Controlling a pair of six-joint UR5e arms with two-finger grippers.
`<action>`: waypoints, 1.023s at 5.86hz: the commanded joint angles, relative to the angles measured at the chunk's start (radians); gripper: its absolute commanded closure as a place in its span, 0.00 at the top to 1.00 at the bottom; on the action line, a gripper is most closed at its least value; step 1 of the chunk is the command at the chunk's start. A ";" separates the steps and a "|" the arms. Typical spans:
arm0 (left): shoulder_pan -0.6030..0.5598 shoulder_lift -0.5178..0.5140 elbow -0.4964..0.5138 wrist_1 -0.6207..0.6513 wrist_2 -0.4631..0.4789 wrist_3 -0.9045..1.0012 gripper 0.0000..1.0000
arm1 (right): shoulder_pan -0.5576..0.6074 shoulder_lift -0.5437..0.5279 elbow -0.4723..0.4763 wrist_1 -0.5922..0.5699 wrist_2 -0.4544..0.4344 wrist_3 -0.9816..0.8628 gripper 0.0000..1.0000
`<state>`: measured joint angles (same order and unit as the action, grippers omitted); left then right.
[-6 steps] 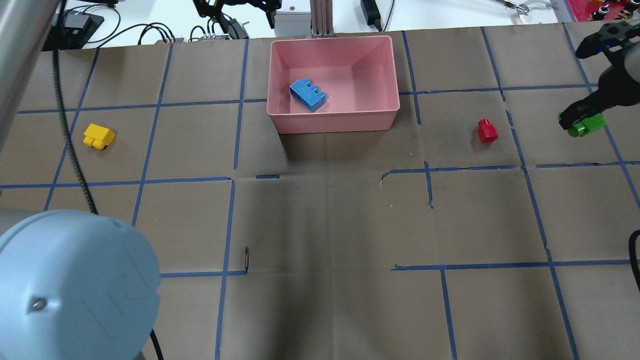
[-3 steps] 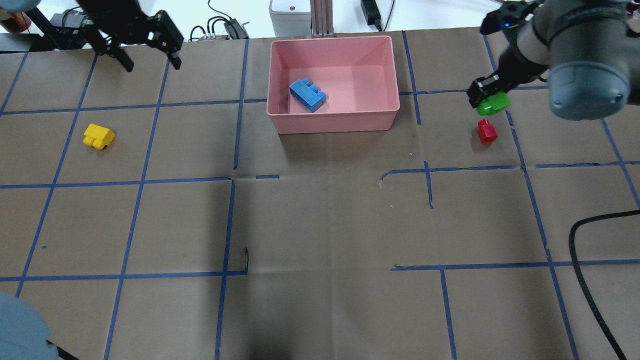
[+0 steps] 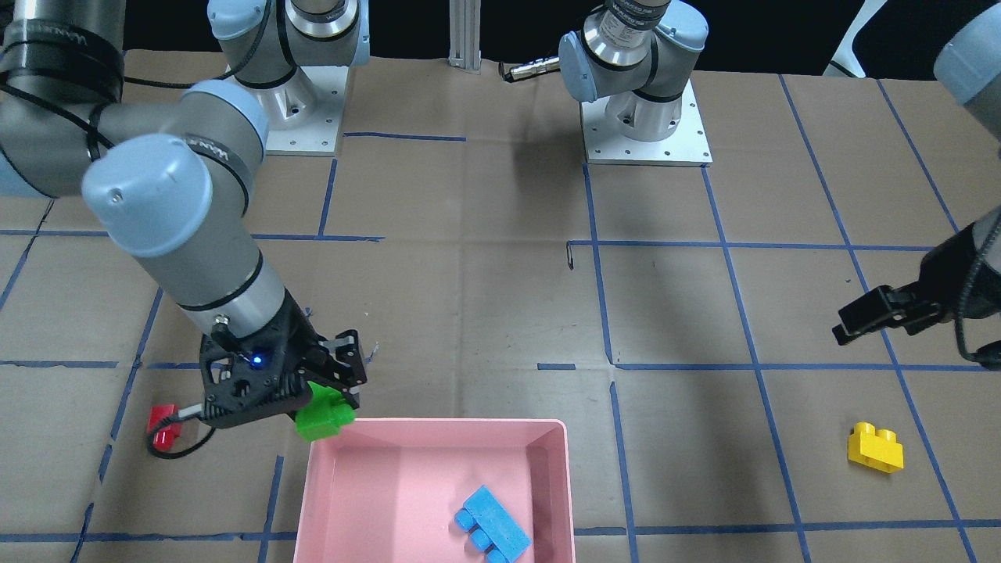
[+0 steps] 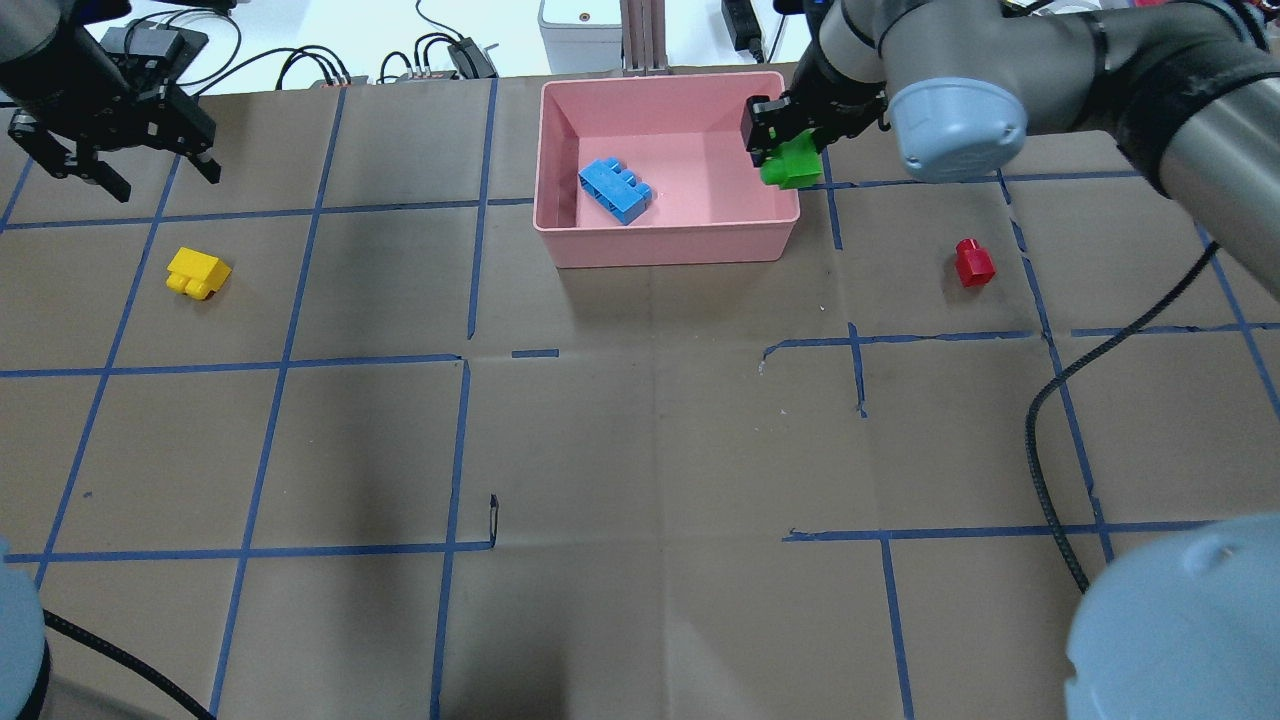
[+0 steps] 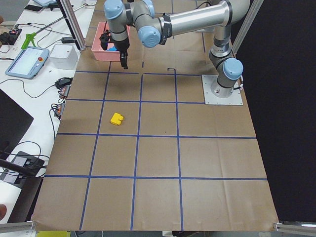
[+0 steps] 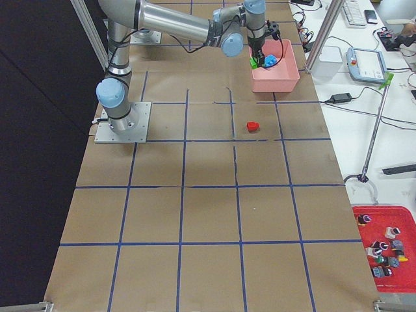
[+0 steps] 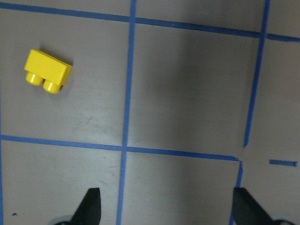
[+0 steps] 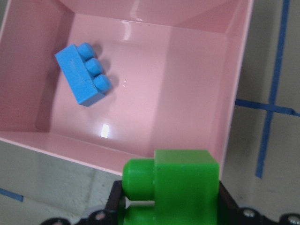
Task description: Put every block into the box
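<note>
Right hand (image 4: pixel 778 140): reaching in from the upper right of the overhead frame and clenching on the green block.
Green block (image 4: pixel 792 163): sitting in the right hand's grip, poking out just below the fingers. It is hanging raised over the box's right wall in the overhead frame. In the right wrist view it is filling the bottom centre, with its studs pointing left and the box's corner beyond it.
Box (image 4: pixel 665 245): sitting on the surface (image 4: pixel 640 450) at the upper centre of the overhead frame.
Blue block (image 4: pixel 615 190): lying at a slant inside the box, in its left half, well apart from the green block.
Left hand (image 4: pixel 168 188): hovering at the upper left of the overhead frame, released, with jaws standing wide apart and gripping nothing.
Yellow block (image 4: pixel 198 273): lying on the surface just below the left hand in the overhead frame. In the left wrist view it is showing at the upper left, well apart from the fingertips at the bottom edge.
Red block (image 4: pixel 973 262): sitting on the surface to the right of the box, well apart from it and from both hands.
</note>
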<state>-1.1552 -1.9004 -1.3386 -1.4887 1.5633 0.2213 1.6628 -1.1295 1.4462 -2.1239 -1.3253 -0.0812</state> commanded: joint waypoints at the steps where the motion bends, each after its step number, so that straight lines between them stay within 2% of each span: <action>1: 0.095 -0.060 0.006 0.150 0.058 -0.076 0.99 | 0.035 0.158 -0.148 -0.074 0.096 0.055 0.09; 2: 0.100 -0.075 0.007 0.154 0.054 -0.241 0.99 | 0.035 0.201 -0.217 -0.077 0.098 0.052 0.10; 3: 0.101 -0.106 0.019 0.160 0.049 -0.457 1.00 | 0.035 0.232 -0.240 -0.090 0.098 0.047 0.10; 4: 0.111 -0.144 0.060 0.160 0.049 -0.568 1.00 | 0.035 0.253 -0.247 -0.119 0.098 0.047 0.11; 5: 0.152 -0.202 0.106 0.162 0.041 -0.676 1.00 | 0.035 0.254 -0.254 -0.116 0.095 0.052 0.96; 6: 0.157 -0.263 0.140 0.192 0.041 -0.742 1.00 | 0.035 0.255 -0.257 -0.119 0.097 0.051 1.00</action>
<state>-1.0112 -2.1063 -1.2336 -1.3179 1.6063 -0.4431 1.6982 -0.8774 1.1935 -2.2394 -1.2291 -0.0307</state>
